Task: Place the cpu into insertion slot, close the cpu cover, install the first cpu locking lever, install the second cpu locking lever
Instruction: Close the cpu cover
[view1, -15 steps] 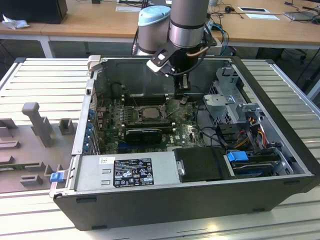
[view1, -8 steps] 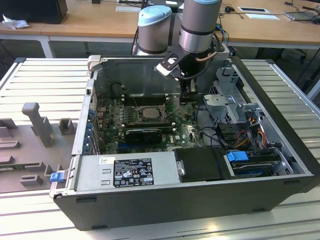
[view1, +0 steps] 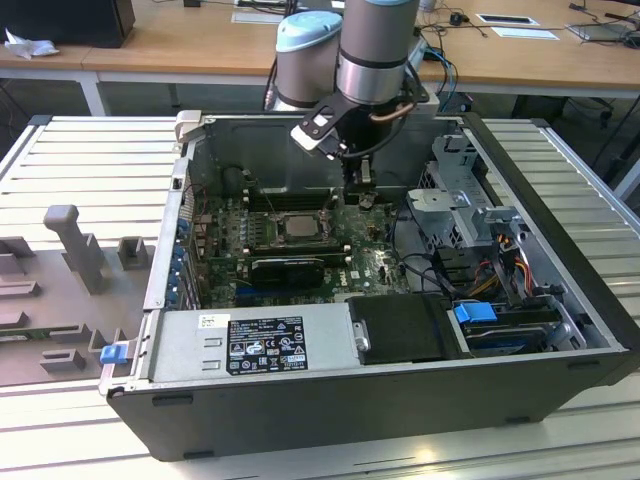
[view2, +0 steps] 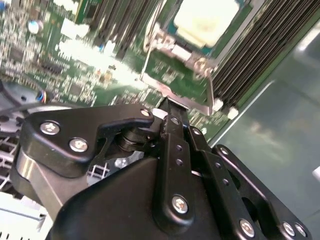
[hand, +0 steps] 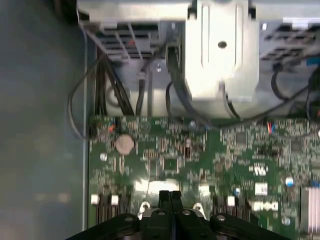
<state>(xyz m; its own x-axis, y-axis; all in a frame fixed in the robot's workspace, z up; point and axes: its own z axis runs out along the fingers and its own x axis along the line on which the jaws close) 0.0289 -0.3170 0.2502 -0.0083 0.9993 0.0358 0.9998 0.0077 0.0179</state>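
While the arm (view1: 375, 45) reaches down from the top centre of the exterior view into an open computer case (view1: 575, 300), its hand (view1: 358, 188) hangs low over the green board (view1: 375, 268), just to the right of the socket (view1: 268, 236) and near the middle of the frame. The hand is clenched. In the first wrist view its two black fingers meet along a thin seam at the hand's tip (hand: 169, 196), with nothing between them. In the second wrist view the hand's tip (view2: 172, 106) sits right at the metal edge of the socket (view2: 195, 102); I cannot tell whether it touches.

The chip (view1: 297, 224) lies flat in the socket, its silver-grey face up. In the second wrist view it shows as a pale square (view2: 205, 20), with the silver cover (view2: 184, 52) lying as a frame round it. Whether that cover is latched I cannot tell. A thin wire lever (view2: 146, 52) runs along one side of the socket, and long black memory slots (view2: 260, 55) lie beside it.

Across the lower left of the exterior view, a grey power box (view1: 250, 345) fills the near side of the case, with a blue clip (view1: 475, 312) to its right. The case rests on a slatted metal table (view1: 85, 150). The first wrist view takes in a round coin battery (hand: 125, 144) on the board and a silver bracket (hand: 220, 55).
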